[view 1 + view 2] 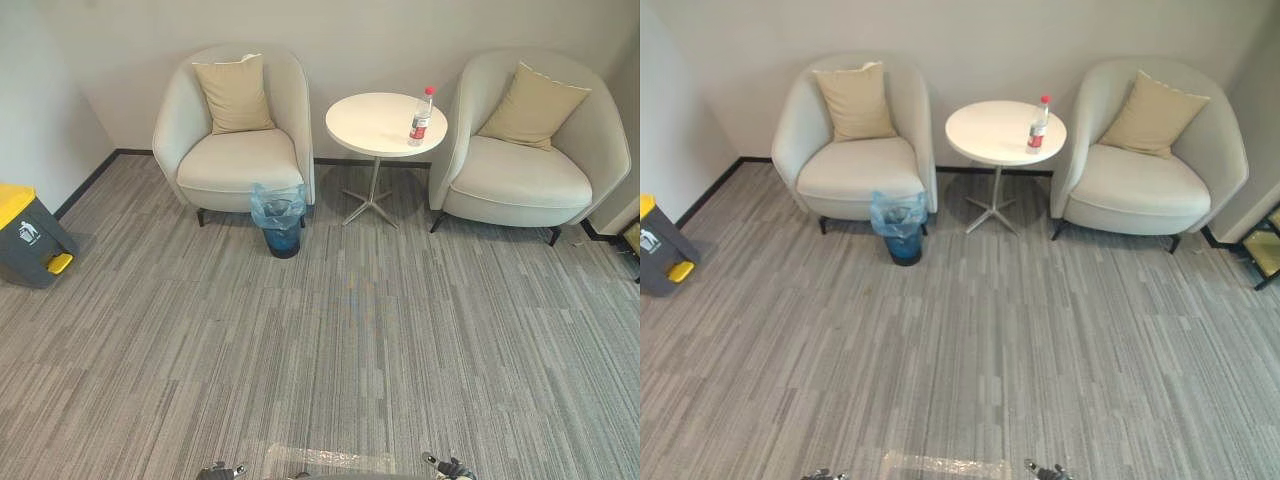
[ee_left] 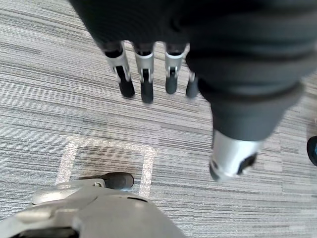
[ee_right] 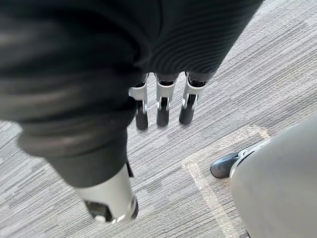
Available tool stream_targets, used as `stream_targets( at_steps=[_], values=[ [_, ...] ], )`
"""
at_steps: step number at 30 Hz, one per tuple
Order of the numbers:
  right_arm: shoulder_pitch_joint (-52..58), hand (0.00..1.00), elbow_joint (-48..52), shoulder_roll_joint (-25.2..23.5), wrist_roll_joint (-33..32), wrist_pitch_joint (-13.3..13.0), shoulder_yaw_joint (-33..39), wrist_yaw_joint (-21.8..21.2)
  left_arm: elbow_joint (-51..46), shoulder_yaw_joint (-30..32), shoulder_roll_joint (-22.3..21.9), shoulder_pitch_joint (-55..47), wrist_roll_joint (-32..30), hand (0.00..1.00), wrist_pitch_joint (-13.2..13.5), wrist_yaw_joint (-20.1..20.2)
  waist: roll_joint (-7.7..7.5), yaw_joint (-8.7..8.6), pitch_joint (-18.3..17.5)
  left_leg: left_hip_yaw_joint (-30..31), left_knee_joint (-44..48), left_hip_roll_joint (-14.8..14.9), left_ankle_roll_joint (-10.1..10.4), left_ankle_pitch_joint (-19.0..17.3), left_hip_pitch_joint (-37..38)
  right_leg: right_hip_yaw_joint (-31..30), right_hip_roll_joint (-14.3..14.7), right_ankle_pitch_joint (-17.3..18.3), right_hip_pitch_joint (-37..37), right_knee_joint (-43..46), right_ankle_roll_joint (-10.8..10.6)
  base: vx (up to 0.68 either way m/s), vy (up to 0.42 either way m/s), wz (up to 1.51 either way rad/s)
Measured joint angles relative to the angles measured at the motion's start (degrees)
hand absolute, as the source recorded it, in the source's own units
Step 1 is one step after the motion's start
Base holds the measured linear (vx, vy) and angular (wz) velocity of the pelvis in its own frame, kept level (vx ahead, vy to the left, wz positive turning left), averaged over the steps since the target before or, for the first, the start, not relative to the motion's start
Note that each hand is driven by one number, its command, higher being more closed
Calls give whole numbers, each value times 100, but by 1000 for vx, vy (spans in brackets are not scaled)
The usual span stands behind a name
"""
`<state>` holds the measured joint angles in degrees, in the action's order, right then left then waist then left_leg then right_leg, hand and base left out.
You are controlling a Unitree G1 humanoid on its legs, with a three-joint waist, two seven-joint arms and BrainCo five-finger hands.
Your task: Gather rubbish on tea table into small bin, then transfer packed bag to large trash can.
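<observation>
Grey carpet (image 1: 350,330) open before tea table (image 1: 372,122).

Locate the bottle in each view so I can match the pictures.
Left eye view: bottle upright near the right edge of the round table, upper middle.
Right eye view: same place on the table, slightly further left.
Left wrist view: left hand, fingers straight, above carpet.
Right wrist view: right hand, fingers straight, above carpet.
Shared landmark: pale tape square on the carpet, at the bottom of both eye views and below each hand.
</observation>
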<state>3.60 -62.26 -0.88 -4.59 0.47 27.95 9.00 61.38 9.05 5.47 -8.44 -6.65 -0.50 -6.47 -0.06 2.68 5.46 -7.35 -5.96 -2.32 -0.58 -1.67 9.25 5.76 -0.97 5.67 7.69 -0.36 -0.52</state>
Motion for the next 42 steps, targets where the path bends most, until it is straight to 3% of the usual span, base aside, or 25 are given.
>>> stream_targets(
  at_steps=[8, 32, 33, 35, 37, 38, 40, 42],
  values=[
    [-30, 0, -27, 67, 0, 2, -5, 3, 10, -157, 41, 3, -6, 0, 2, -94, -4, 1, 63, -105, 1, 1, -1, -2, -21, -103, 12, -139, 31, -191, 4, -32, -19, -6],
    [-87, 0, -37, 113, -243, -21, -169, 44, 121, -337, 109, 136, -34, 0, -48, -112, 37, -14, 163, -317, 91, 70, 59, -83, -160, -307, 76, -118, -199, -67, 43, -23, -34, -4],
    [-87, 0, -25, 105, -268, -26, -168, 47, 122, -334, 116, 161, -37, 0, -56, -111, 23, -19, 193, -338, 279, 88, 79, -184, -249, -323, 74, -95, -204, -19, 58, 24, -49, -18],
    [-108, 0, 67, 82, -392, -55, -145, 64, 87, -233, 119, 276, -32, 0, -93, -114, -5, -30, 401, -442, 1586, 229, 241, -701, -776, -380, 51, 91, -288, 232, 127, -16, -76, -8],
    [-116, 0, 78, 58, -458, -55, -114, 79, -54, -58, 98, 320, 9, 0, -138, -115, -69, -26, 484, -509, 2881, 350, 317, -811, -1344, -426, 2, 299, -325, 431, 158, -35, -78, -9],
    [-98, 0, 125, 52, -459, -50, -123, 100, -191, 126, 4, 293, 31, 0, -149, -131, -61, 30, 552, -576, 4034, 541, 338, -821, -1831, -521, 13, 453, -315, 664, 222, 37, -55, -21],
    [-71, 0, 263, 45, -492, -34, -128, 121, -240, 164, -61, 273, 109, 0, -152, -232, 28, 54, 562, -643, 4648, 730, 270, -1011, -2096, -639, 30, 578, -237, 806, 279, 97, 24, -30],
    [-65, 0, 290, 62, -517, -19, -125, 126, -273, 173, -86, 246, 219, 0, -152, -239, 61, 62, 553, -631, 4474, 845, 258, -1138, -2332, -820, -13, 663, -193, 829, 268, 151, 119, -45]
  ],
)
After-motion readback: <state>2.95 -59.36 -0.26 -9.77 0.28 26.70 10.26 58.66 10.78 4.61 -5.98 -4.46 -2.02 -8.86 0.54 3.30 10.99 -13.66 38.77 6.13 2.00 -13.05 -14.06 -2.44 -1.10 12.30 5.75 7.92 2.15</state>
